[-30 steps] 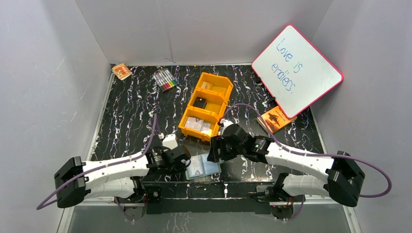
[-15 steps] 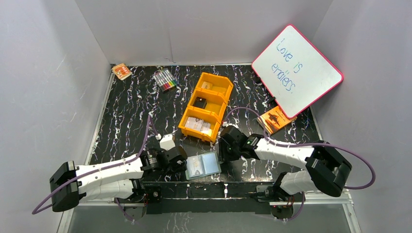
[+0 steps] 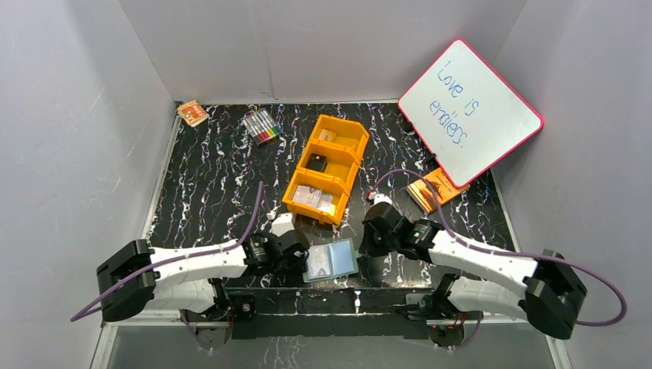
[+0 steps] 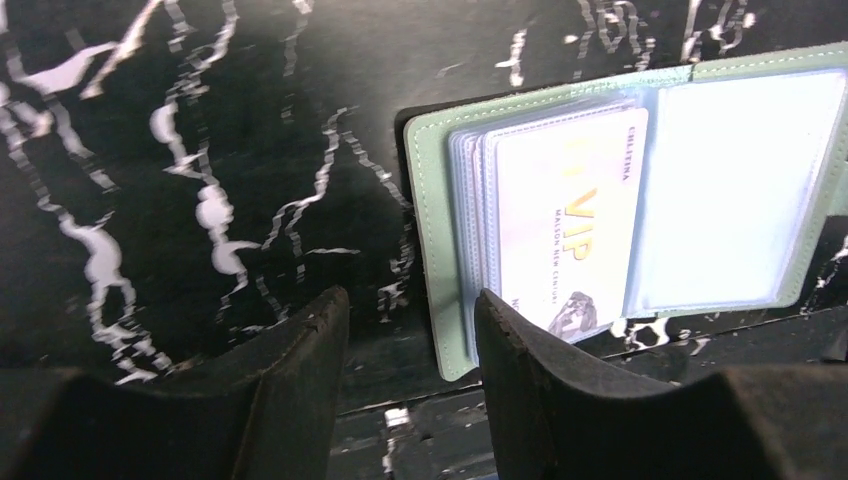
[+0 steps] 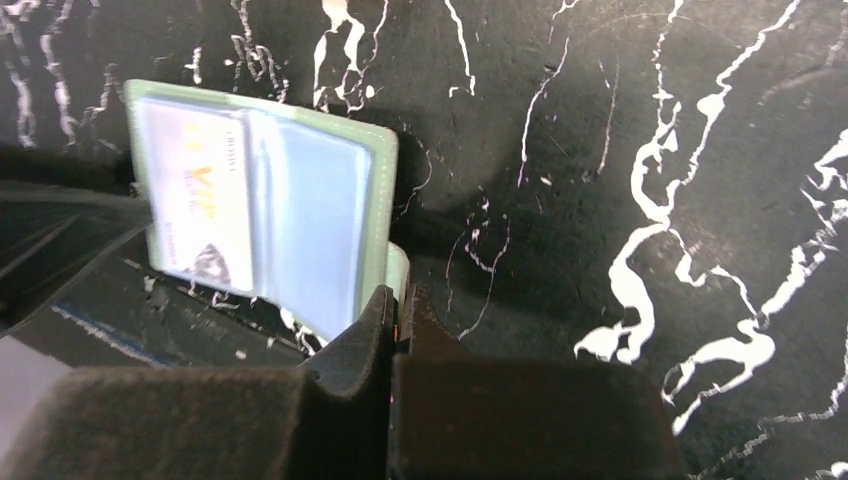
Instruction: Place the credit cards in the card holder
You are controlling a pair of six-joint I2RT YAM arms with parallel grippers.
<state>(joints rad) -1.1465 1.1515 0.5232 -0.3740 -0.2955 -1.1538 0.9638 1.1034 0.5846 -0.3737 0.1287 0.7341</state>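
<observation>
The card holder (image 3: 332, 260) lies open near the table's front edge, its sage-green border (image 4: 425, 200) framing clear pockets. A pale VIP credit card (image 4: 570, 220) sits in its left pocket. More pale credit cards (image 3: 311, 197) lie in the near compartment of the orange tray (image 3: 344, 165). My left gripper (image 4: 410, 310) is open and empty, with its right finger over the holder's left edge. At the holder's right edge, my right gripper (image 5: 398, 295) has its tips pressed together on the green snap tab (image 5: 397, 262).
A pack of markers (image 3: 262, 125) and a small orange card box (image 3: 192, 113) lie at the back left. A pink-framed whiteboard (image 3: 469, 111) leans at the back right, above an orange booklet (image 3: 435, 188). The metal rail (image 3: 338, 296) runs just before the holder.
The right gripper drew back to the right and closed from open to shut at the holder's tab. The left gripper advanced right to the holder's left edge. The holder shifted slightly right.
</observation>
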